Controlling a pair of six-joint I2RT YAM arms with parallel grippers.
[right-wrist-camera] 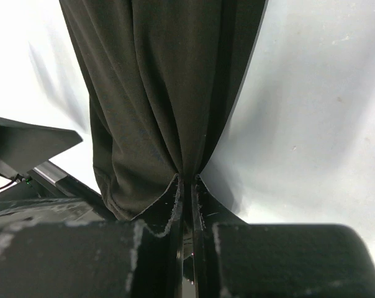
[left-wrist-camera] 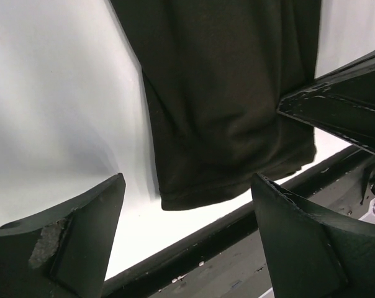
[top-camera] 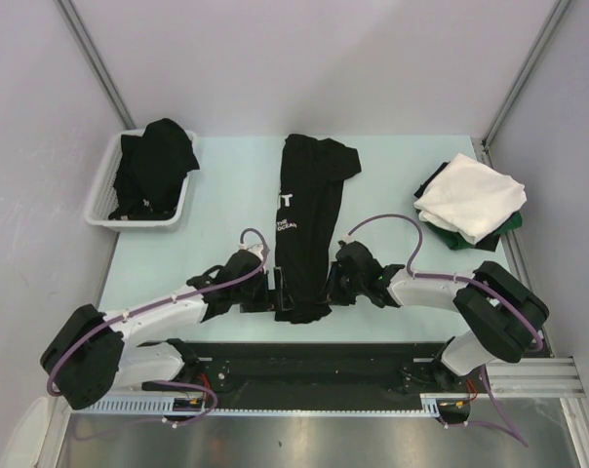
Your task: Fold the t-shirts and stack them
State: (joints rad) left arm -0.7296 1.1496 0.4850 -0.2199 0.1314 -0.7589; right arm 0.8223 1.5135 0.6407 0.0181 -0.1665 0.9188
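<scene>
Black shirt [top-camera: 304,229] folded long on table [top-camera: 226,195], near end flanked by both grippers.
From above: left gripper [top-camera: 275,292] just beside the hem, right gripper [top-camera: 332,283] at its other edge. Left wrist: spread wide, gripping nothing, hem lying ahead. Right wrist: clenched on a pinch of shirt.

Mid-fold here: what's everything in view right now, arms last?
lettered black t-shirt: one, black with white lettering, long strip, centre
basket: one, white slotted, far left
black t-shirts: heap, count unclear, black, in the basket
white t-shirt: one, white, top of far-right pile
dark green t-shirt: one, dark green, under the white one
table: one, pale green
left gripper: one, black, open, at the strip's near left edge
right gripper: one, black, shut on the strip's near right edge
</scene>
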